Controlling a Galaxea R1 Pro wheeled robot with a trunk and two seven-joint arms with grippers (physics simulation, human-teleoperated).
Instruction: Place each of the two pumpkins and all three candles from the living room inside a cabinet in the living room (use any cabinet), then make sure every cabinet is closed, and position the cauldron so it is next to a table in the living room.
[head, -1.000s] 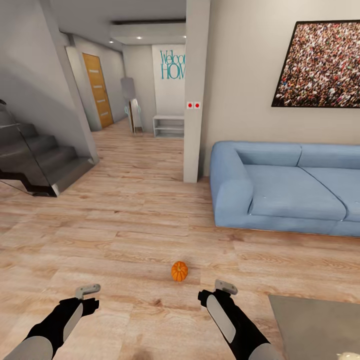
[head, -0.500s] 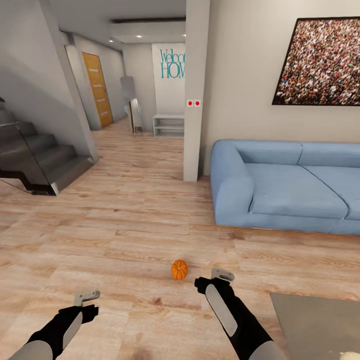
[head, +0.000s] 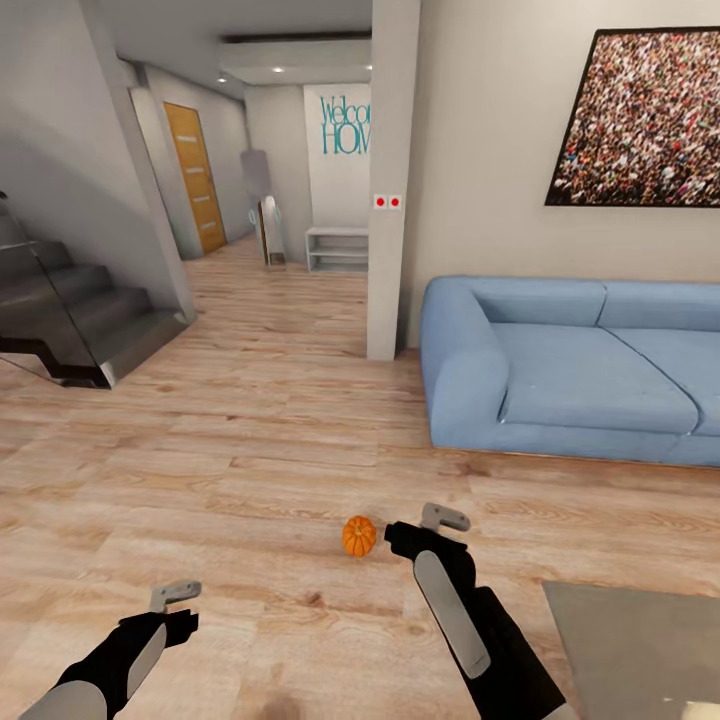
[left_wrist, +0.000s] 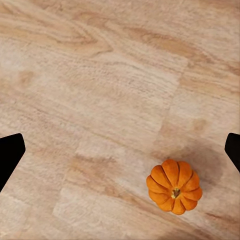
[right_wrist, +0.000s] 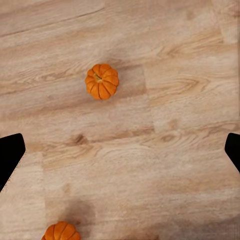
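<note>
Two pumpkins sit below my right gripper (right_wrist: 120, 150), one (right_wrist: 102, 81) at twelve o'clock, another (right_wrist: 61, 231) at seven. Both jaws spread, empty. Descending off-centre could nudge the round pumpkin rolling away.

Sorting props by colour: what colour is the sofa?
Light blue sofa, best seen in the head view.

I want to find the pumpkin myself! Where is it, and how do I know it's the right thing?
Find the big blue sofa. On the wooden floor in front of its left end sits the pumpkin, just left of the right gripper. It is small, round, ribbed and orange.
</note>
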